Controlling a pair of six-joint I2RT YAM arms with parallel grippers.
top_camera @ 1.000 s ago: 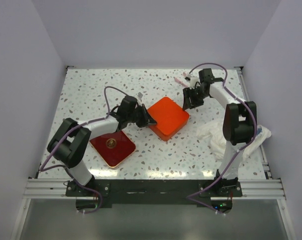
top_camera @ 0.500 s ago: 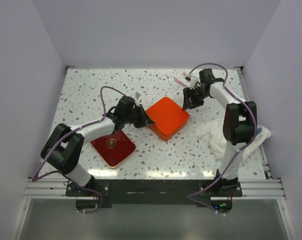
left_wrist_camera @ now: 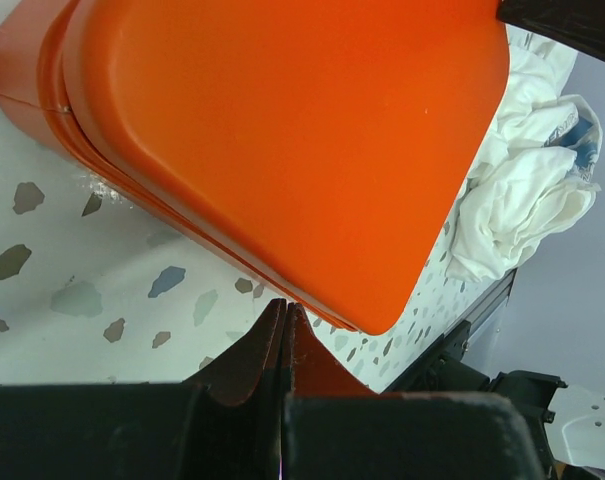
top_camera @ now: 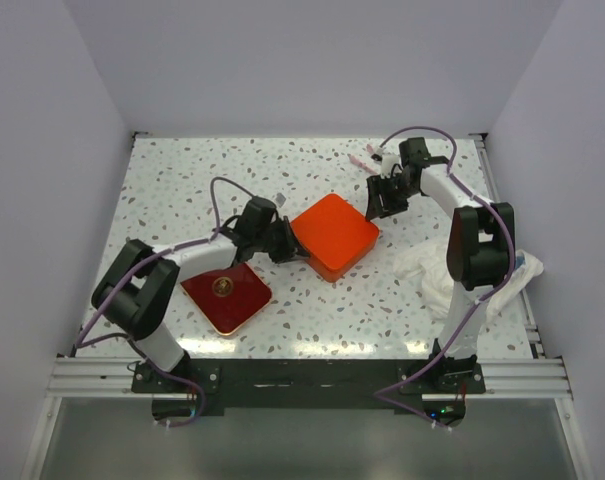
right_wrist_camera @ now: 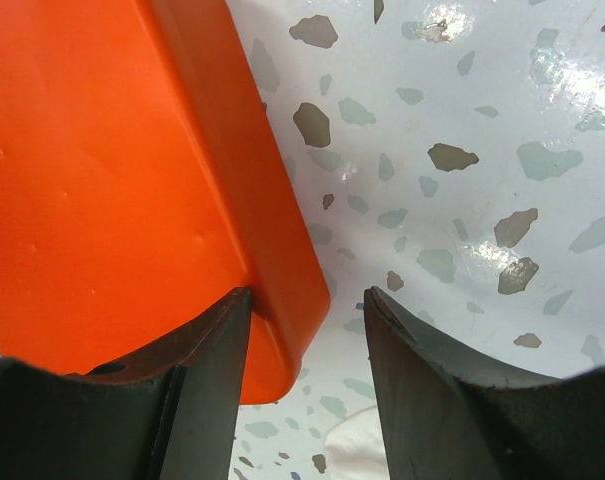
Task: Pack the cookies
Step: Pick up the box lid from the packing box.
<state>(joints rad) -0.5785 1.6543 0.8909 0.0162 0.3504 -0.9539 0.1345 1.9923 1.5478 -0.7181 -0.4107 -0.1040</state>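
No cookies show in any view. A closed orange box [top_camera: 333,235] lies in the middle of the table. My left gripper [top_camera: 294,250] is shut and empty, its tips at the box's left edge well above the table surface; in the left wrist view the closed tips [left_wrist_camera: 285,306] sit just under the box's lid seam [left_wrist_camera: 282,150]. My right gripper [top_camera: 380,207] is open at the box's far right corner. In the right wrist view [right_wrist_camera: 307,293] one finger [right_wrist_camera: 207,340] rests against the box top [right_wrist_camera: 112,200] and the other stands off the corner over the table.
A dark red square tray [top_camera: 225,290] with a small round gold mark lies left of the box, under my left arm. A crumpled white cloth [top_camera: 452,270] lies at the right edge, also in the left wrist view [left_wrist_camera: 522,190]. Small pink items [top_camera: 362,160] lie at the back.
My left arm swung out and back, and its shut gripper has dropped slightly nearer along the box's left edge. The right arm and the box have not moved.
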